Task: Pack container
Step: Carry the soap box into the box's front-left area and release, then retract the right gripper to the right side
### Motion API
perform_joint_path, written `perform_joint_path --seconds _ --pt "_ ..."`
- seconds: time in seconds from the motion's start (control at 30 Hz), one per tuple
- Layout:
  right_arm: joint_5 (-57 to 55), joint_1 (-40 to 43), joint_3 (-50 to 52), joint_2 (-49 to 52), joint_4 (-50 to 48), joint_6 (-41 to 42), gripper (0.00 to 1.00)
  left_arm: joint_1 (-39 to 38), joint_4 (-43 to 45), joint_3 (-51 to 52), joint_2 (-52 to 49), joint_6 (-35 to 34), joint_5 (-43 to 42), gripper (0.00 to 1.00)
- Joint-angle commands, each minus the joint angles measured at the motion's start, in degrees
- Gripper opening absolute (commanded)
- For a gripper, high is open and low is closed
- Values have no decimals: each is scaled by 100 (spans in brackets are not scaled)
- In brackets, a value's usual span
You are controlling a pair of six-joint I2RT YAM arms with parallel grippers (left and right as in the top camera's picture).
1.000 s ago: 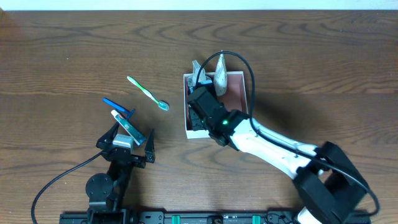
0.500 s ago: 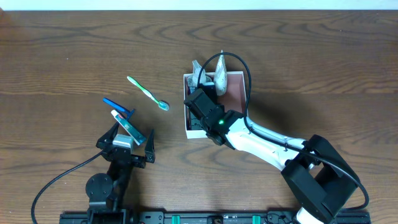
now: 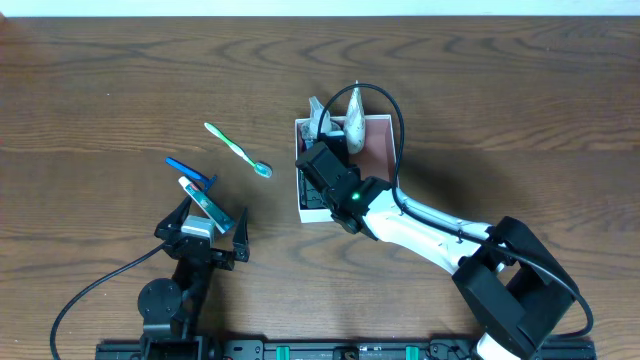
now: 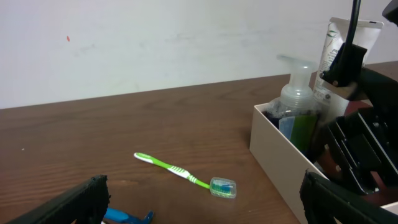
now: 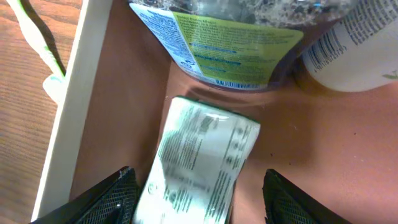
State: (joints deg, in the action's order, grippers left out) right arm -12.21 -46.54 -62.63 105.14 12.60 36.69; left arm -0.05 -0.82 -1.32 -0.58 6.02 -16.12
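The container (image 3: 380, 150), a white-walled box with a reddish-brown floor, stands at the table's middle. It holds a clear pump bottle (image 4: 298, 102), a white tube (image 4: 339, 40) and a white packet with green print (image 5: 205, 155). My right gripper (image 3: 322, 180) is down inside the container's left part. In the right wrist view it (image 5: 199, 183) is open, and its fingers straddle the packet, which lies flat on the floor by the left wall (image 5: 78, 112). My left gripper (image 3: 207, 228) is open and empty near the table's front left.
A green toothbrush (image 3: 238, 149) with a capped head lies left of the container; it also shows in the left wrist view (image 4: 183, 174). A blue razor (image 3: 188, 169) and a small teal and white toothpaste tube (image 3: 207, 205) lie just ahead of my left gripper.
My right arm has shifted a little to the left, and its gripper has stayed inside the container's left part. The left arm and the loose items have not moved.
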Motion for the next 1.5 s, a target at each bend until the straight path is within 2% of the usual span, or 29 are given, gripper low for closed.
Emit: perform_joint_path --seconds 0.0,0.33,0.53,0.63,0.73,0.83,0.93,1.0,1.17,1.47 --pt "-35 -72 -105 -94 63 -101 65 20 -190 109 28 -7 -15 98" --pt "4 -85 -424 -1095 754 -293 69 20 -190 109 28 -7 -15 98" --pt "358 -98 -688 -2186 1456 -289 75 20 -190 109 28 -7 -15 98" --pt "-120 -4 -863 -2887 2061 -293 84 20 -190 109 28 -7 -15 98" --pt "-855 306 -896 -3628 2625 -295 88 20 -190 109 28 -7 -15 98" --pt "-1497 824 -896 -4188 3165 -293 89 20 -190 109 28 -7 -15 98" --pt "-1862 1530 -894 -4494 3633 -291 95 20 -190 109 28 -7 -15 98" --pt "-1928 2057 -894 -4557 3856 -289 99 20 -190 109 28 -7 -15 98" --pt "-1864 3421 -883 -4413 4133 -289 99 20 -190 109 28 -7 -15 98" --pt "-302 5355 -883 -3512 4037 -291 99 20 -186 109 28 -7 -11 98"
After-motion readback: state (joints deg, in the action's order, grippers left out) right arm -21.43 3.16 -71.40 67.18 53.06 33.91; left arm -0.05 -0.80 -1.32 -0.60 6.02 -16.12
